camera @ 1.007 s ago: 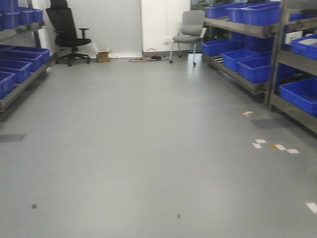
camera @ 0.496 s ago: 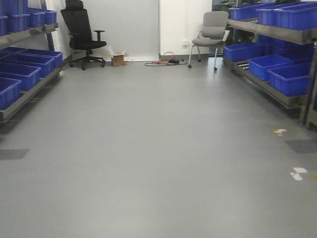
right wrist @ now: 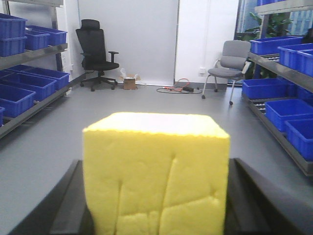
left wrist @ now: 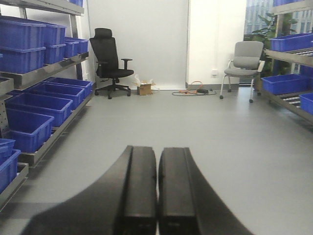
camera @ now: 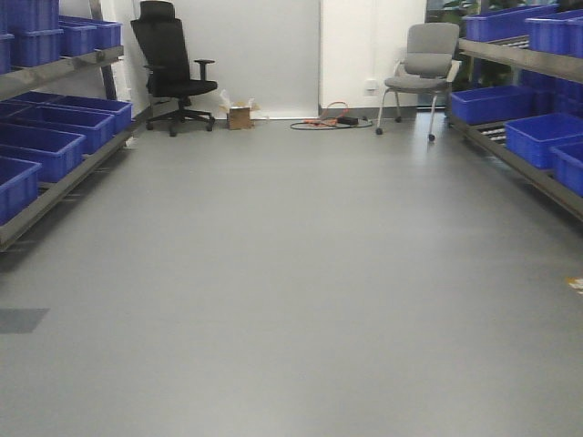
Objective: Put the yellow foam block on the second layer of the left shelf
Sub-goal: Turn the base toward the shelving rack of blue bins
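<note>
The yellow foam block [right wrist: 156, 171] fills the lower middle of the right wrist view, creased on its near face. My right gripper [right wrist: 156, 165] is shut on it, one black finger against each side. In the left wrist view my left gripper [left wrist: 157, 156] is shut, pads together and nothing between them. The left shelf [camera: 56, 70] runs along the left wall, with blue bins [camera: 50, 146] on its layers. It also shows as the left shelf [left wrist: 46, 69] and the left shelf [right wrist: 34, 53] in the wrist views. Neither gripper appears in the front view.
A black office chair [camera: 173, 64] and a small cardboard box [camera: 240, 116] stand at the far wall, with cables [camera: 332, 121] on the floor. A grey chair [camera: 424, 64] is at the far right. The right shelf [camera: 524, 59] holds blue bins. Grey floor lies between the shelves.
The front view has swung left: chairs and far wall slid right in the frame, the right shelf moved toward the edge, and most floor tape marks have left view.
</note>
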Available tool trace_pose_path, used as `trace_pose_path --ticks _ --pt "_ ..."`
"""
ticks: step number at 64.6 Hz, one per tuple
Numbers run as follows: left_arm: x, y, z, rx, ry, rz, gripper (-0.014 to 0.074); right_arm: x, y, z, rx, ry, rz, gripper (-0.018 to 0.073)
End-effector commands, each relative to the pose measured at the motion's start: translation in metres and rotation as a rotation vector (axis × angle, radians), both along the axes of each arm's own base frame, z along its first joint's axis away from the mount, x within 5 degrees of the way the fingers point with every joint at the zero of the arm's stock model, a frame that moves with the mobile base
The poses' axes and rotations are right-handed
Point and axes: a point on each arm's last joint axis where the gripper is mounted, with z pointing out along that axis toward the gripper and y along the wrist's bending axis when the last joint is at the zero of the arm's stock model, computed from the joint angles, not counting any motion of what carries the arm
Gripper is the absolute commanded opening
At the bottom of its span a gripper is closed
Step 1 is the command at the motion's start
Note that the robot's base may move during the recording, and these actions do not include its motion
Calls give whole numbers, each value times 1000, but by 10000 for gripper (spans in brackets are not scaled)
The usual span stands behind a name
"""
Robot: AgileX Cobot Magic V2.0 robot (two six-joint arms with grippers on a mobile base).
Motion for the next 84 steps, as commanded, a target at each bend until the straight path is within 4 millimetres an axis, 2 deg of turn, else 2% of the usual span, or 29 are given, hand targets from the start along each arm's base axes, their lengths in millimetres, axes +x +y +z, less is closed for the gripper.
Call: trace_pose_path --ticks 1,84 --pt "-1 0 -1 -11 -75 -1 124 -1 -1 17 1 -116 -7 438" --pt "-1 0 -1 -11 -75 -1 124 -1 -1 17 1 -116 -7 438"
